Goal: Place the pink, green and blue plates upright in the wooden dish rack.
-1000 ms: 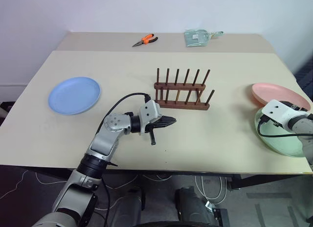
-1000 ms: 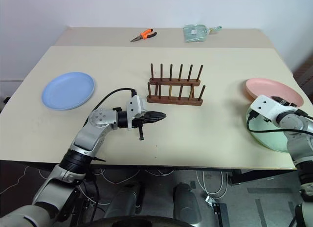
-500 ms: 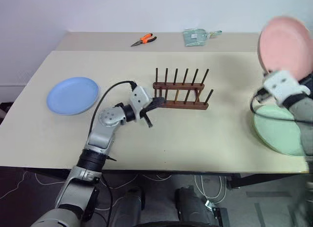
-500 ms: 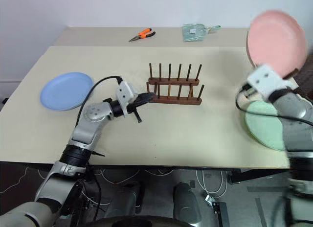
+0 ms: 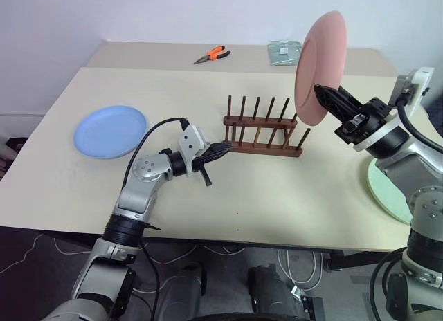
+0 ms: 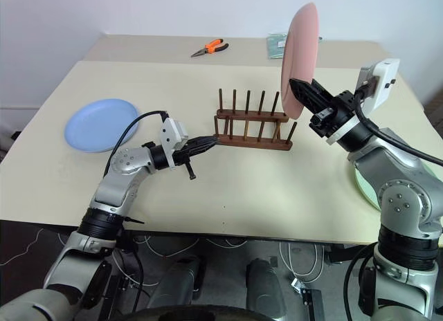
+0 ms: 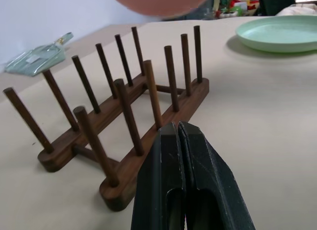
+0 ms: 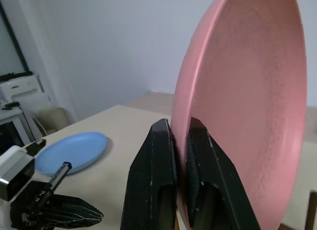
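Three plates show no readable writing. The pink plate (image 5: 319,66) stands on edge in the air at two o'clock from the wooden dish rack (image 5: 264,129), pinched at its rim by the right gripper (image 5: 327,96). The blue plate (image 5: 111,131) lies flat at nine o'clock, the green plate (image 5: 387,191) at four. The rack's long axis runs nine to three. The left gripper (image 5: 225,148), jaws closed on nothing, points at the rack's nine o'clock end.

right gripper (image 5: 325,94) lifted pink plate (image 5: 319,66) upright above rack (image 5: 263,134).

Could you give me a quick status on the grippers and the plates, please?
Right gripper shut on pink plate, upright above wooden dish rack. Left gripper shut, empty, at rack's end. Blue plate, green plate flat on table.
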`<state>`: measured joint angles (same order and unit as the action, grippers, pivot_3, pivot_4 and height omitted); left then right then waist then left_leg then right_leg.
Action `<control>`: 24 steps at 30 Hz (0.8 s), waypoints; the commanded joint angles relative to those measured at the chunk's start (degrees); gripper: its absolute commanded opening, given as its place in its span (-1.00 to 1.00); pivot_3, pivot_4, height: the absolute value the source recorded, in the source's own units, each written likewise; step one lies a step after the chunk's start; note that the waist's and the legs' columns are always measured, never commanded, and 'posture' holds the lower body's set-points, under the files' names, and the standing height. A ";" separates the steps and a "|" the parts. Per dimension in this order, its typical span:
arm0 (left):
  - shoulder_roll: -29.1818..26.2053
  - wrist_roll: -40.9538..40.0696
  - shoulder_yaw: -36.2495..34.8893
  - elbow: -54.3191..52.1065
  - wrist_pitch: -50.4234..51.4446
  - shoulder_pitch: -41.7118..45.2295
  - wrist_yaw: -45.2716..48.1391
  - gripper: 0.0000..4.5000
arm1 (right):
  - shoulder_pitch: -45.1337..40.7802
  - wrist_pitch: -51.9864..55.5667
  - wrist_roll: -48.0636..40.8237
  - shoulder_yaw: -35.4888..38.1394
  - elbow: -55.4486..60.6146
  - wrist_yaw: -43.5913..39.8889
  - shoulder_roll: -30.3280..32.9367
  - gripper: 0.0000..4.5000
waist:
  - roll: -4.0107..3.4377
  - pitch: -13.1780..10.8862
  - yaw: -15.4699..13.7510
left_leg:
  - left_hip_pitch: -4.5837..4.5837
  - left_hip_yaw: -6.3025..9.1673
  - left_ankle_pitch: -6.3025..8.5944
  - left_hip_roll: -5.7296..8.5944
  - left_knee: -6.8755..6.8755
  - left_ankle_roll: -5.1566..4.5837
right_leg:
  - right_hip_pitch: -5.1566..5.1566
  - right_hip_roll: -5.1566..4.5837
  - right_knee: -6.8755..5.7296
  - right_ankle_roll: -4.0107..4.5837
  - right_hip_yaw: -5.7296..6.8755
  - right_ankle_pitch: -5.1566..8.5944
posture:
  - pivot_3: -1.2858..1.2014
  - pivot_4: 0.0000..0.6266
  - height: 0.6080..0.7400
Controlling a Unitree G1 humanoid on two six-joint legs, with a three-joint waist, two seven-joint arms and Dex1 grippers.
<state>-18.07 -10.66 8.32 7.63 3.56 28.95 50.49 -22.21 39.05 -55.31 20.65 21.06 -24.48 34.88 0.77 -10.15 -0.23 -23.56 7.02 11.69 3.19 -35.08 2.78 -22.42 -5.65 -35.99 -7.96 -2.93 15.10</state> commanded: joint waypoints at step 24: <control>0.83 -0.14 1.98 -1.37 0.57 0.51 -0.10 -1.00 | 28.12 -10.61 32.33 0.98 1.16 -8.32 17.06 0.10 | 0.00 -0.01 -0.29 | -0.03 -0.11 0.02 0.01 -0.04 -0.02 | 0.07 -0.01 0.15 0.01 -0.03 0.04 | 0.03 -0.52 1.00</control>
<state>-17.72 -10.60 10.11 6.61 5.53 28.02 50.06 4.65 30.24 -28.50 20.83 22.25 -34.47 50.46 0.77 -10.16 -0.52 -23.58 6.83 11.71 3.19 -35.12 2.76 -22.38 -5.66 -35.83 -7.90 -2.99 15.15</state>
